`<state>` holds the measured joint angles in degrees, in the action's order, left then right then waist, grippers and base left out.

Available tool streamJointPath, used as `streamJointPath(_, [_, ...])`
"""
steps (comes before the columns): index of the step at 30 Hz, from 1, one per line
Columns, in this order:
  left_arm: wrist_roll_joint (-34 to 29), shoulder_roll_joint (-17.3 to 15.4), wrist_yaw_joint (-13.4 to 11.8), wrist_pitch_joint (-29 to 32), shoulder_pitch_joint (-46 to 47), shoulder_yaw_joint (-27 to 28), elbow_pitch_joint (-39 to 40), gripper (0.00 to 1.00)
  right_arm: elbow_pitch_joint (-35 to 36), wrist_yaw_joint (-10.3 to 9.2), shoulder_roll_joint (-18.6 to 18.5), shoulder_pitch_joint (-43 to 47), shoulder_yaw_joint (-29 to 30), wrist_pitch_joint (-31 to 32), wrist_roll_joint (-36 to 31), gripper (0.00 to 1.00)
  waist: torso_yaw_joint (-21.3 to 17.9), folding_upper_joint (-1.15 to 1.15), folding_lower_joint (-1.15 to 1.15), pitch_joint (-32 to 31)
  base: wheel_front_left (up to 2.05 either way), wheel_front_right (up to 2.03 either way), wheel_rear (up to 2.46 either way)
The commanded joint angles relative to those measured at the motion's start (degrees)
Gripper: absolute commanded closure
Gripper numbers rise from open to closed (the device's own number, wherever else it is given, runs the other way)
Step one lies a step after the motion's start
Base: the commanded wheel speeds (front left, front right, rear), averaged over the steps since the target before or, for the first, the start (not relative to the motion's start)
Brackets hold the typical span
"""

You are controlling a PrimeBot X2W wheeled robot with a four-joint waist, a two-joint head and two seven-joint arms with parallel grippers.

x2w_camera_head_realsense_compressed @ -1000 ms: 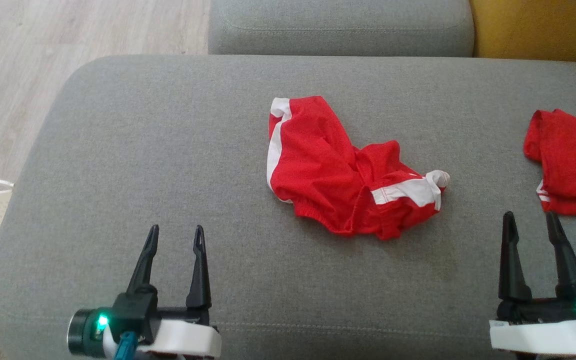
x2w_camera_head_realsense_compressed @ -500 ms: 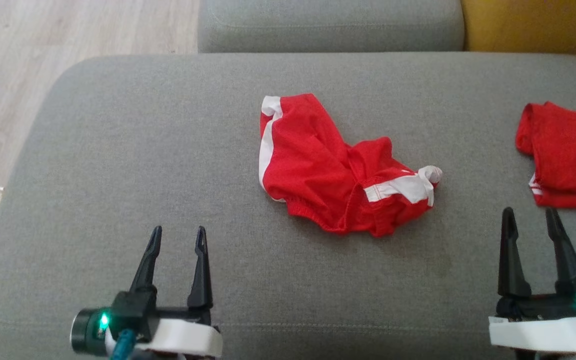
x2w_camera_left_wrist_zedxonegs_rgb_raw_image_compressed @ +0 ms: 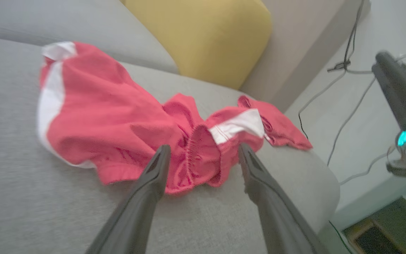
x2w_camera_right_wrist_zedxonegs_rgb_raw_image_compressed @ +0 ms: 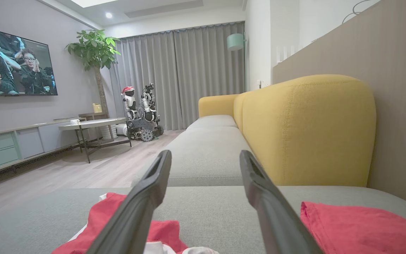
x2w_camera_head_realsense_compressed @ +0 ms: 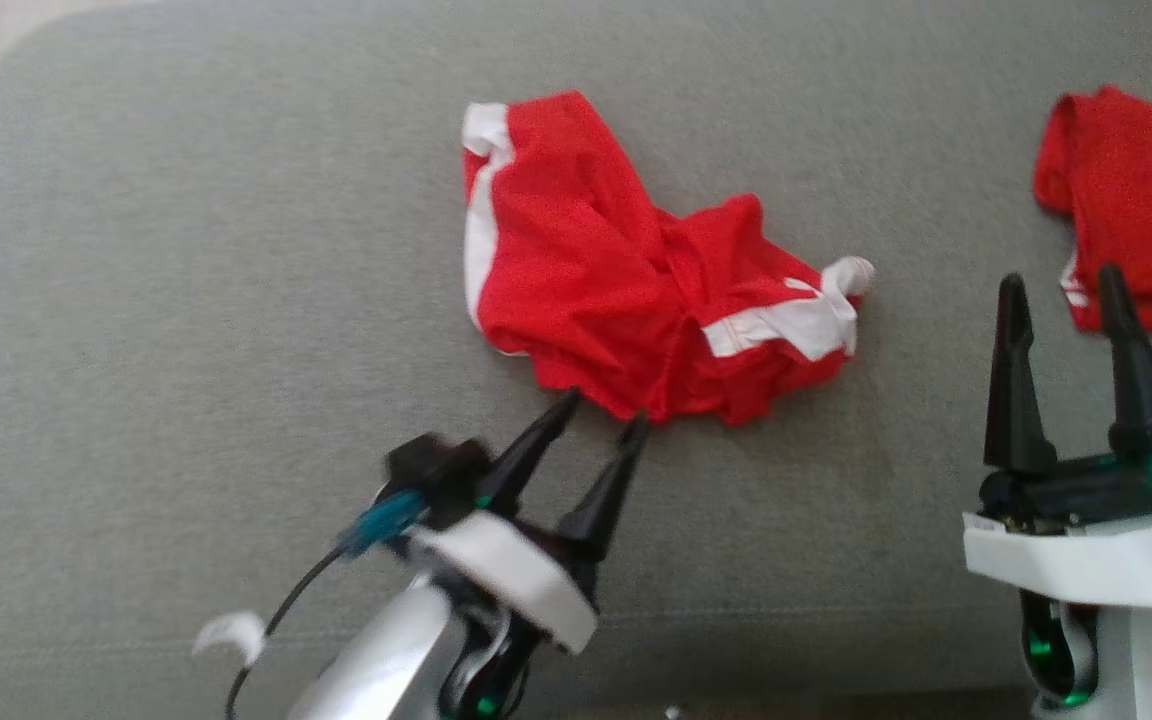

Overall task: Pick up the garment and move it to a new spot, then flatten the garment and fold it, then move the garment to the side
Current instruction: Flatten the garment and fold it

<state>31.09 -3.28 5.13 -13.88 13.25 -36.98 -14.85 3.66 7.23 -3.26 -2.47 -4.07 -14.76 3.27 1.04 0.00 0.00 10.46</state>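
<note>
On the pickup: my left gripper (x2w_camera_head_realsense_compressed: pixel 606 408), fingers spread, brackets the red shorts (x2w_camera_head_realsense_compressed: pixel 586 260) at their near waistband, my right gripper (x2w_camera_head_realsense_compressed: pixel 1059 276) spread beside them; next I pinch.

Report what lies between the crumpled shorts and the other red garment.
Only bare grey cushion separates the shorts and the red garment, as the head view shows.

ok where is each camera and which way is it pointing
Head view: on the head, looking down at the sofa and shorts; left gripper and right gripper show, both open.
Left wrist view: on the left arm, looking along its fingers at the shorts' waistband.
Right wrist view: on the right arm, looking level along the sofa at the cushion and TV; its fingers show.
Shared: the shorts are in all three; the cushion is in both wrist views.
</note>
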Motion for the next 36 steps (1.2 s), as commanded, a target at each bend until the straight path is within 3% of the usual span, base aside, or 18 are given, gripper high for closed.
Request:
streamJointPath(1, [0.24, 0.39, 0.33, 0.52, 3.71, 0.07, 0.45, 0.0, 2.33, 0.25, -0.78, -2.16, -1.61, -0.24, -0.74, 0.0, -2.03, 0.0, 0.0, 1.99, 0.0, 0.0, 0.0])
streamJointPath(10, [5.55, 0.4, -2.66, 2.3, 13.75, -8.07, -6.78, 0.0, 3.28, 0.25, -0.57, -3.94, -2.16, -0.24, -0.85, 0.0, -5.92, 0.0, 0.0, 5.29, 0.0, 0.0, 0.0])
streamJointPath(20, [7.54, 0.4, -4.28, 0.44, 19.18, -9.2, -11.09, 0.0, 4.02, 0.25, -0.14, -4.95, -1.6, -0.24, -0.72, 0.0, -8.74, 0.0, 0.0, 7.8, 0.0, 0.0, 0.0])
streamJointPath(26, [7.61, 0.4, -3.91, -0.32, 21.01, -9.11, -12.42, 0.0, 4.03, 0.25, 0.11, -5.29, -1.43, -0.24, -0.61, 0.0, -9.7, 0.0, 0.0, 8.5, 0.0, 0.0, 0.0])
streamJointPath(28, [7.67, 0.4, -3.84, -0.59, 21.38, -8.7, -12.09, 0.26, 3.98, 0.25, 0.17, -5.47, -1.44, -0.24, -0.55, 0.0, -9.99, 0.0, 0.0, 8.57, 0.0, 0.0, 0.0])
streamJointPath(29, [7.37, 0.4, -3.76, -0.7, 21.61, -8.6, -11.88, 0.52, 3.94, 0.25, 0.19, -5.52, -1.47, -0.24, -0.54, 0.0, -10.12, 0.0, 0.0, 8.58, 0.0, 0.0, 0.0])
streamJointPath(30, [7.23, 0.4, -3.75, -0.79, 21.69, -8.36, -11.73, 0.64, 3.88, 0.25, 0.21, -5.55, -1.47, -0.24, -0.54, 0.0, -10.24, 0.0, 0.0, 8.54, 0.0, 0.0, 0.0])
streamJointPath(32, [7.08, 0.4, -3.53, -0.9, 21.71, -7.93, -11.33, 1.0, 3.77, 0.25, 0.25, -5.53, -1.36, -0.24, -0.5, 0.0, -10.5, 0.0, 0.0, 8.33, 0.0, 0.0, 0.0])
streamJointPath(36, [7.03, 0.08, -3.03, -0.98, 21.38, -7.54, -11.23, 1.0, 3.7, 0.25, 0.32, -5.25, -0.94, -0.24, -0.24, 0.0, -11.0, 0.0, 0.0, 7.41, 0.0, 0.0, 0.0])
